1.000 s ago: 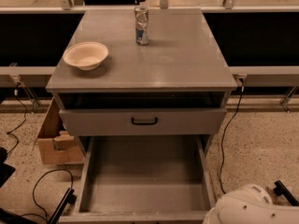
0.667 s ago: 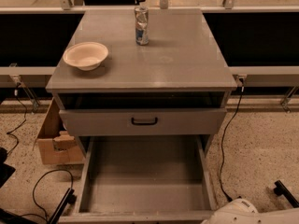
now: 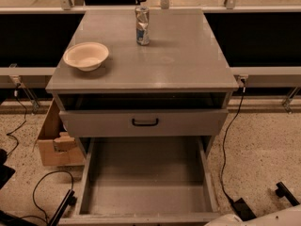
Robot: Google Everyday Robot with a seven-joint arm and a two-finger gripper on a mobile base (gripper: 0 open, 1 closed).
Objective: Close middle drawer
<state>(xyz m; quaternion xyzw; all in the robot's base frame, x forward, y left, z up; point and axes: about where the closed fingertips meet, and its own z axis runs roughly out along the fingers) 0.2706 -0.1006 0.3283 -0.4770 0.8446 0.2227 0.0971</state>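
The grey cabinet (image 3: 146, 65) stands in the middle of the camera view. Its middle drawer (image 3: 146, 178) is pulled far out toward me and is empty. Its low front (image 3: 141, 218) lies along the bottom edge of the view, and its handle is hidden. Above it, the taller-fronted top drawer (image 3: 94, 124) with a black handle (image 3: 145, 122) stands slightly out. The lowest drawer is hidden. My gripper is not in view. Only a white part of my arm (image 3: 263, 218) shows at the bottom right corner, right of the drawer's front corner.
A cream bowl (image 3: 86, 55) and a can (image 3: 142, 26) stand on the cabinet top. A cardboard box (image 3: 56, 140) sits on the floor at the cabinet's left. Black cables (image 3: 225, 149) run on the speckled floor on both sides. A black bracket (image 3: 287, 193) lies at the right.
The white part of my arm at the bottom right has dropped lower and mostly left the view. The drawers, bowl and can have not moved.
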